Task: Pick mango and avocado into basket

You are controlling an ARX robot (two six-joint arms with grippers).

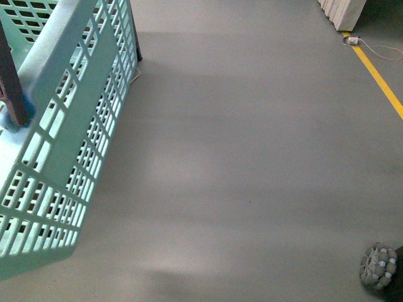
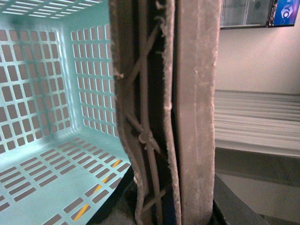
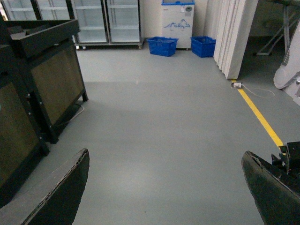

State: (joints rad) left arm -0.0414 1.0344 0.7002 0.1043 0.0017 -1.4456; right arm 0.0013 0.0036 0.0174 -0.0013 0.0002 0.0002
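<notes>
The turquoise basket (image 1: 75, 119) hangs tilted at the left of the front view, above the grey floor. Its brown-grey handle (image 1: 14, 82) runs up out of the frame. In the left wrist view the basket (image 2: 42, 108) is seen from inside and holds nothing in the part that shows. My left gripper (image 2: 173, 206) is shut on the basket's handle (image 2: 194, 103), which fills the middle of that view. My right gripper (image 3: 166, 187) is open and empty, with bare floor between its fingers (image 3: 56, 192). The mango and the avocado are out of view.
Grey floor (image 1: 252, 157) with a yellow line (image 1: 378, 72) at the right. A dark stand (image 3: 42, 84) stands beside the right gripper. Two blue baskets (image 3: 161, 46), glass-door fridges (image 3: 108, 21) and white panels (image 3: 232, 33) stand far off. A grey roller wheel is at the bottom right.
</notes>
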